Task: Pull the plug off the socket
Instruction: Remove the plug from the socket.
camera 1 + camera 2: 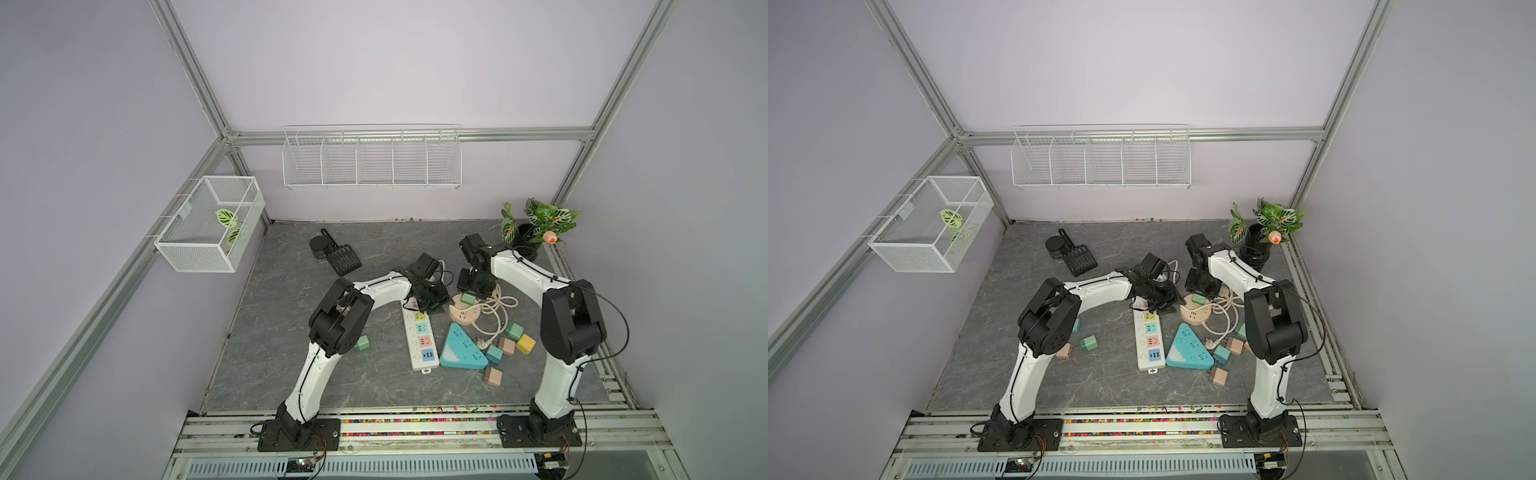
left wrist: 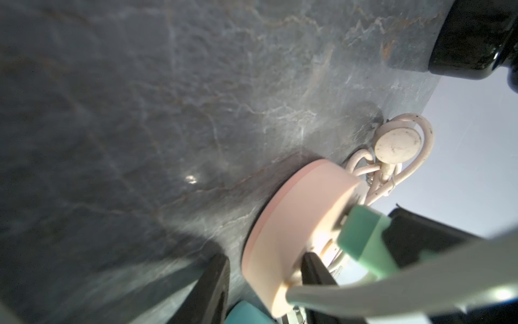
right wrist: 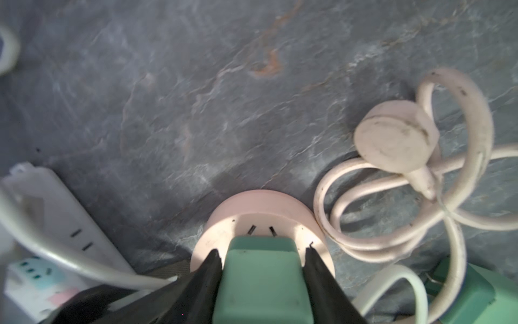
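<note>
The right gripper [image 3: 262,251] is closed firmly on the green plug [image 3: 260,280], which sits in the pink round socket [image 3: 252,207] on the table. The left gripper [image 2: 264,254] has its fingers on both sides of the socket's rim, but I cannot tell if they really press. If they do not, the socket can rise together with the plug and drag its coiled cable [image 3: 483,126].

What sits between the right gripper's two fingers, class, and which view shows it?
The green plug, seated on the round pink socket; the right gripper clamps its two sides. The right wrist view shows it plainly.
</note>
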